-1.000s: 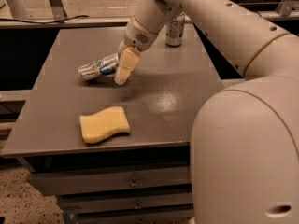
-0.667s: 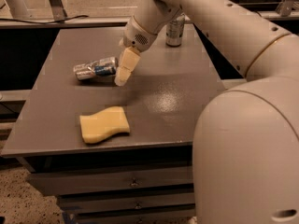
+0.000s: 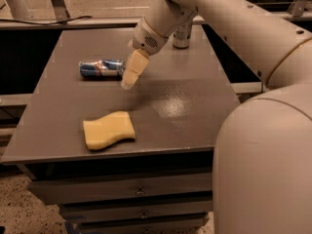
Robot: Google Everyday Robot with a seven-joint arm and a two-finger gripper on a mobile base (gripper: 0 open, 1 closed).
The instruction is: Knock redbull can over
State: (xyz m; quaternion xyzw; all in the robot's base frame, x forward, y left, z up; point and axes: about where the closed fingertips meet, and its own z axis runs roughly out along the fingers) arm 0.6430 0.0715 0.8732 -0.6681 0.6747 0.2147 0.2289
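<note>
The redbull can (image 3: 101,68), slim, silver with blue panels, lies on its side on the grey table (image 3: 195,101) at the left rear. My gripper (image 3: 128,82) hangs over the table just right of the can's end, its pale fingers (image 3: 134,68) pointing down and left. The fingers are close to the can; I cannot tell whether they touch it.
A yellow sponge (image 3: 108,130) lies near the table's front left. A wider plain silver-grey can (image 3: 182,36) stands upright at the back, behind my arm. My large arm segments fill the right side of the view. Drawers sit under the tabletop.
The can has turned a little and now lies flat, level with the table's back edge. My gripper has stayed almost in place beside it.
</note>
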